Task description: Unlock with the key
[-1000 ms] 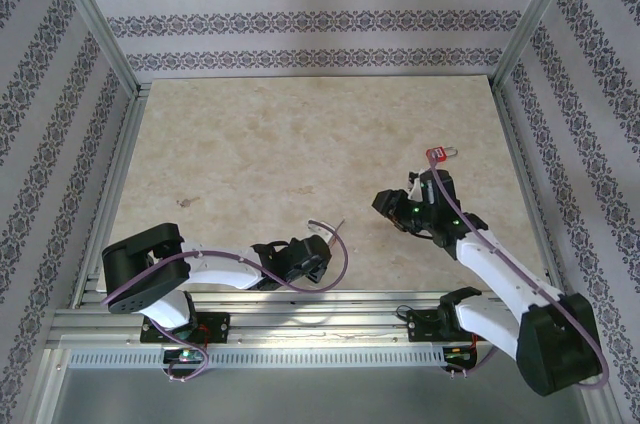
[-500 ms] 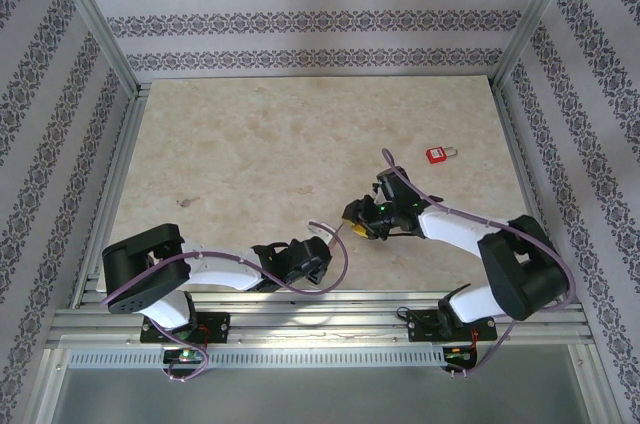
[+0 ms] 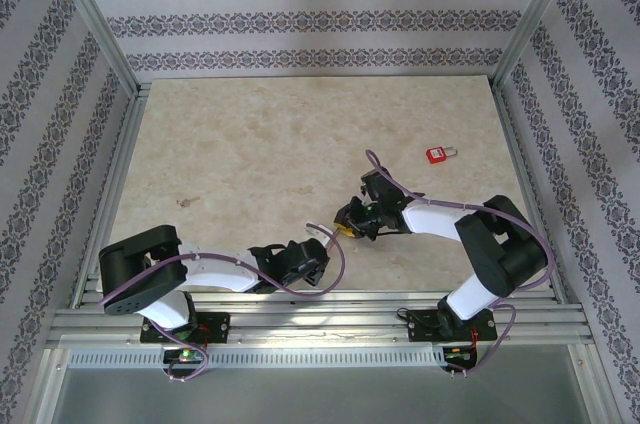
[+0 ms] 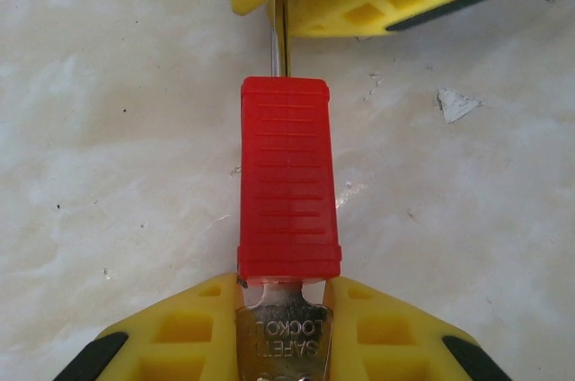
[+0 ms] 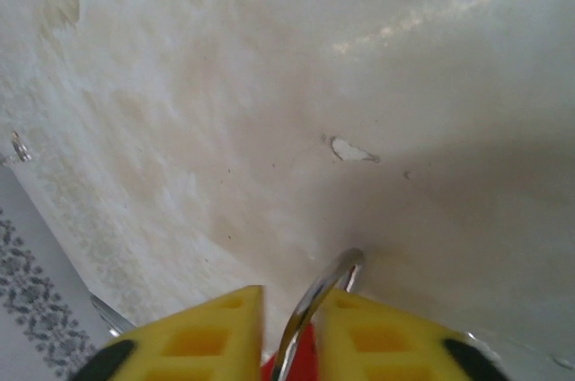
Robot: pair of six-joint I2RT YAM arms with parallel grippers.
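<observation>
A red padlock (image 4: 287, 183) lies lengthwise over the pale marble table (image 4: 108, 129). The key (image 4: 283, 332) has a silver metal head stamped with lettering, and its blade is inside the lock's bottom end. My left gripper (image 4: 286, 287) is shut on that head with its yellow pads either side. At the lock's far end the thin silver shackle (image 4: 279, 48) runs between the yellow fingers of my right gripper (image 4: 280, 4), which is closing on it. The shackle (image 5: 314, 296) arches up between the right gripper (image 5: 289, 296) in its own view. From above, the left gripper (image 3: 318, 252) and right gripper (image 3: 346, 225) meet tip to tip.
A second red padlock (image 3: 436, 155) lies loose toward the far right of the table. Aluminium rails (image 3: 130, 174) and patterned walls (image 3: 300, 14) fence the table. A small chip (image 4: 456, 104) marks the surface beside the held lock.
My right arm has swung left from near the loose padlock to the left gripper, and its jaws are closing on the shackle. The left arm has barely moved.
</observation>
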